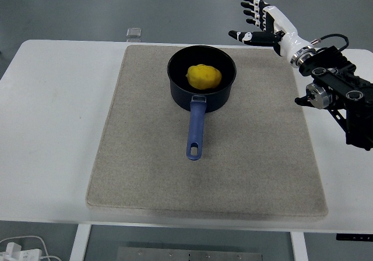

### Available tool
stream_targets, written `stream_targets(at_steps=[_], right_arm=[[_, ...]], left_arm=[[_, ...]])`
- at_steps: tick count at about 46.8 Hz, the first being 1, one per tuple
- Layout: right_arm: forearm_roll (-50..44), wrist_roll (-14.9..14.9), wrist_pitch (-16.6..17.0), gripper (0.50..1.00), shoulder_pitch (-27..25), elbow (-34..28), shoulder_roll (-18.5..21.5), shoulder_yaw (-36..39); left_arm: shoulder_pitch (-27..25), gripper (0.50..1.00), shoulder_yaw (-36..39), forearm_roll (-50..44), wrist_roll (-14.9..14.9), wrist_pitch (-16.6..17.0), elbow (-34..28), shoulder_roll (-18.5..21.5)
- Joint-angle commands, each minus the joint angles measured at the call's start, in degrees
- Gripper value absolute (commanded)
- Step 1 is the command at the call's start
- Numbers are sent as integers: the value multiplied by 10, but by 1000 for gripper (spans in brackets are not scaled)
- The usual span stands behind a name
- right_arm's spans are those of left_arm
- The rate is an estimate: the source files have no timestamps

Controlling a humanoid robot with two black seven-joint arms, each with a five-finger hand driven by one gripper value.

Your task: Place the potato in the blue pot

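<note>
On the grey mat sat the blue pot, its handle pointing toward the table's near edge, and the yellow potato lay inside it. To the right, well apart from the pot, the right hand hung raised beyond the table's far edge, fingers spread wide and holding nothing, thumb jutting leftward, black forearm angling in from the right edge.
</note>
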Motion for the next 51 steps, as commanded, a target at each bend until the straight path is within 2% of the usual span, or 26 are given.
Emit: stream_targets(at_steps=[1,9,14,17,22,27,35,51], right_arm=[[44,3,20,924,-4,0,-11,1],[111,1,71,924,-13,0,-38,1],[159,-3,83,926,-17,0,-48,1],[199,-27,83,926,-18,0,-48,1],[281,-88,82,926,-18,0,-52,2],[361,-115,75,926,-20,0,-53,2],[397,-110,55,926,-20,0,-50,8],[391,-109,61,926,-35,4,-29,44]], left_arm=[[1,999,0,0,0,0,0,0],[1,999,0,0,0,0,-1,0],[0,999,0,0,0,0,-1,0],[1,999,0,0,0,0,-2,0],[0,999,1,0,0,0,-2,0],[1,999,1,0,0,0,-2,0],[1,999,1,0,0,0,-3,0],[0,999,1,1,0,0,-4,0]])
